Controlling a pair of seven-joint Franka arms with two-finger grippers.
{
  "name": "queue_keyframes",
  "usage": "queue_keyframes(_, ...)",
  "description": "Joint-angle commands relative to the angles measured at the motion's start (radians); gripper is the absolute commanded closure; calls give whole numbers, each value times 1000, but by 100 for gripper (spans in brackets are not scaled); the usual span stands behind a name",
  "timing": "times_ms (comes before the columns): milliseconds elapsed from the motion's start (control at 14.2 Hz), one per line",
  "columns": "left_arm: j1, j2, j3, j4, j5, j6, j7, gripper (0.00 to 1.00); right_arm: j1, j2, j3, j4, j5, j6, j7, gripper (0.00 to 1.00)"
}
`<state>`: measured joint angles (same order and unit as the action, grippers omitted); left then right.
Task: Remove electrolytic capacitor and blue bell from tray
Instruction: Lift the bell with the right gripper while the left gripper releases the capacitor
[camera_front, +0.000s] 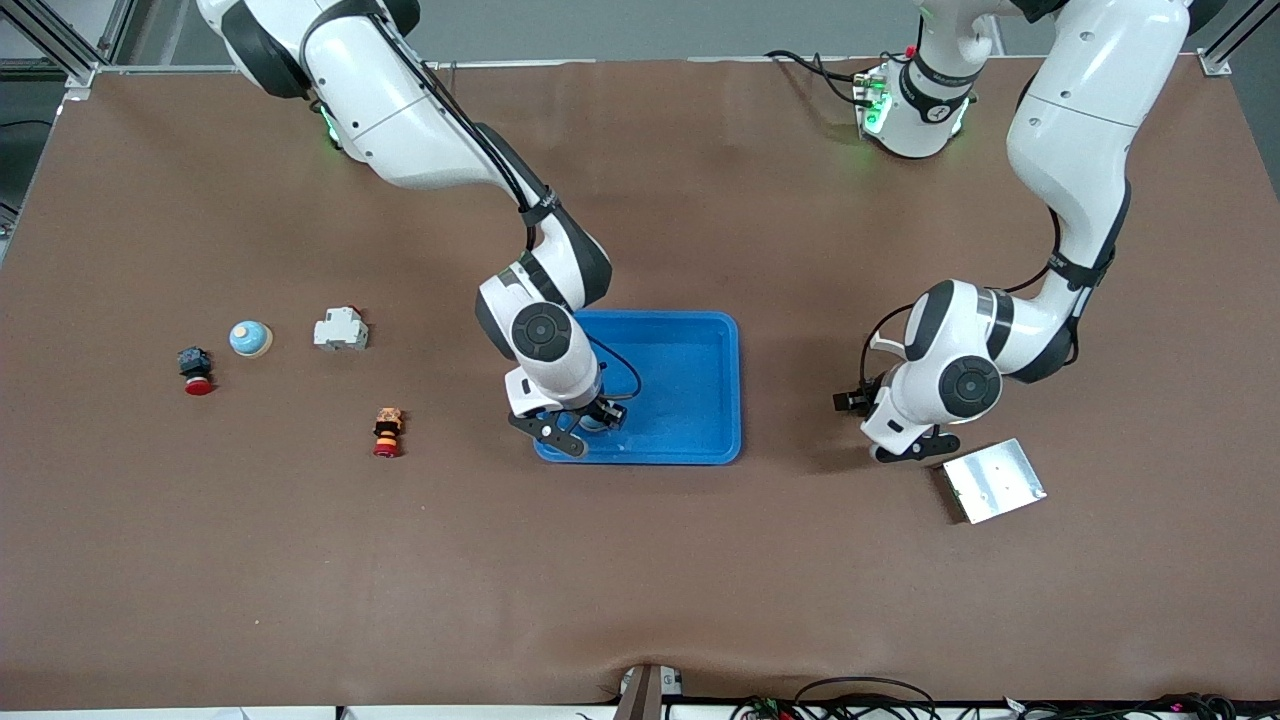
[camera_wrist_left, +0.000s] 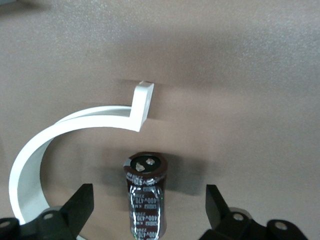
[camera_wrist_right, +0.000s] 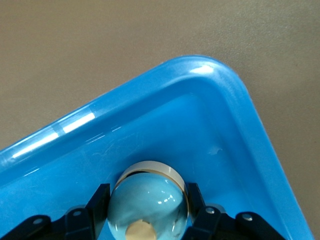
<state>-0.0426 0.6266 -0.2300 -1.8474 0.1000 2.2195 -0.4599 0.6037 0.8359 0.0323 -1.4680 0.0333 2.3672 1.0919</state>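
My right gripper (camera_wrist_right: 147, 212) is clamped on the blue bell (camera_wrist_right: 148, 202), down in the corner of the blue tray (camera_front: 715, 390) nearest the front camera, ready to lift it out. My left gripper (camera_wrist_left: 147, 210) stands wide apart around the electrolytic capacitor (camera_wrist_left: 146, 195), on the brown mat beside the silver plate (camera_front: 993, 480). Its sleeve reads "400V".

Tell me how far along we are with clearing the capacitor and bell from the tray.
Done: the electrolytic capacitor stands on the table, outside the tray, between the open fingers of the left tool, which is beside the silver plate. In hand: the right tool is shut on the blue bell, inside the tray near a corner. Left: lift the bell out and set it on the table.
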Motion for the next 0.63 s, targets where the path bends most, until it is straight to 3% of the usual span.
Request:
queue_keyframes(0,-5,5,0,8,30,8,-10,0,13,-6,-8,34,2,-26,46,100)
queue_keyframes(211,-3,5,0,8,30,8,-10,0,-1,-17,-5,111,20,-136,51,100)
queue_keyframes(352,0,2,0,8,30,8,-10,0,-33,-17,-6,213,19,-302,24,100)
queue_keyframes(564,6,-13,0,7,32,-1,-13,0,-87,-49,-6,227,23,-356,-125,100)
